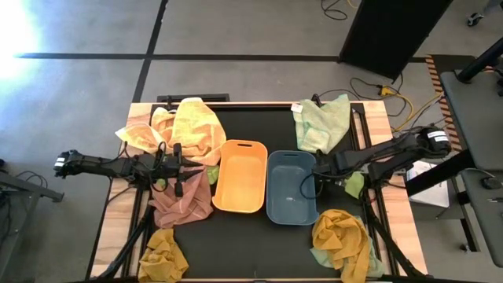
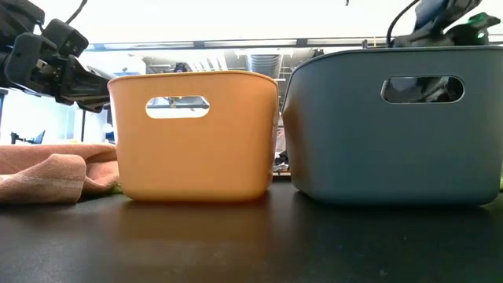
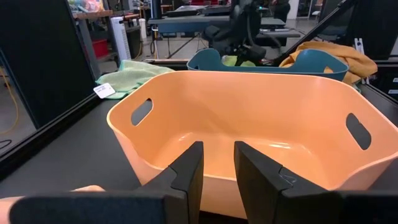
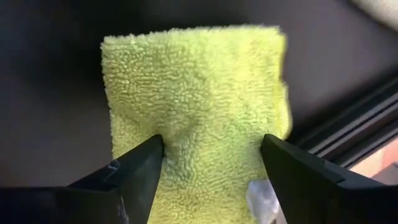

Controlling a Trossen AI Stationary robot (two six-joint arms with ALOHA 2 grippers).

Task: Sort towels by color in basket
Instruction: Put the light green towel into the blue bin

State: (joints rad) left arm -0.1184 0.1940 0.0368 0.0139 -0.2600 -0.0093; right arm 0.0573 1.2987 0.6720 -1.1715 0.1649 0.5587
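Right gripper (image 4: 211, 168) fingers spread wide, straddling lime green towel (image 4: 199, 106) just right of blue tub (image 1: 291, 189); towel lies between fingertips, ungripped.

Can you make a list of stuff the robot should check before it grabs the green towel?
1. Right hand open over the lime green towel: ok.
2. Towel sits between both fingers: ok.
3. Blue tub close by: ok.
4. Blue tub has room: ok.
5. Orange tub empty: ok.
6. Left hand out of the way, by the orange tub, holding nothing: ok.
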